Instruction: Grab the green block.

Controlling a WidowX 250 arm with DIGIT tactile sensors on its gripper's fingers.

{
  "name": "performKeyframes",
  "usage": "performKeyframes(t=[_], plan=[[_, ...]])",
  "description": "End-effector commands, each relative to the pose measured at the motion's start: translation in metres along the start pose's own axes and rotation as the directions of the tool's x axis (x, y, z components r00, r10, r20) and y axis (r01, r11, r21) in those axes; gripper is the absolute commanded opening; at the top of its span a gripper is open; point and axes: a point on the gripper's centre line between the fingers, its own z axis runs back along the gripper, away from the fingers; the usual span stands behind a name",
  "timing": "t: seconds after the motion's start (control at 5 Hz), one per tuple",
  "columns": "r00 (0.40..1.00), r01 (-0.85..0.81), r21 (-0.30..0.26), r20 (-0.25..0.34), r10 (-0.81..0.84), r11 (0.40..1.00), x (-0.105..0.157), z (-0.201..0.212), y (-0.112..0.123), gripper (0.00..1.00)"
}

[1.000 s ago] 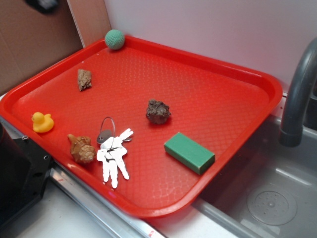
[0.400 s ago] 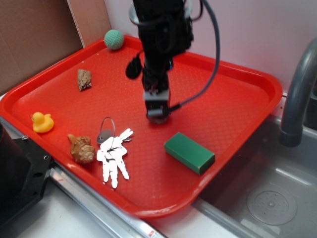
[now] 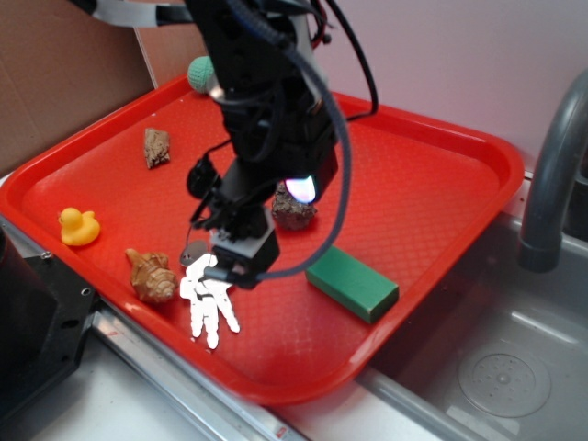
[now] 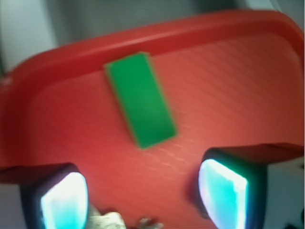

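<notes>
Fingers [image 4: 64, 198] spread apart, empty, short of the green block [image 4: 140, 99]: you're lining up, block lying between them ahead.

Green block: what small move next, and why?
Probably carry the gripper sideways toward the green block before descending. It sits open above the keys, and the wrist view shows the block ahead of the fingers, not between them.
</notes>
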Motion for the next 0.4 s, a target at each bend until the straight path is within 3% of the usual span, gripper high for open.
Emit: performKeyframes(t=[0.0, 0.2], plan=[[0.997, 0.082, -0.005, 0.008, -0.082, 0.997, 0.019, -0.01, -0.008, 1.0], [1.0, 0.03, 0.033, -0.009, -0.029, 0.999, 0.031, -0.01, -0.006, 1.0]])
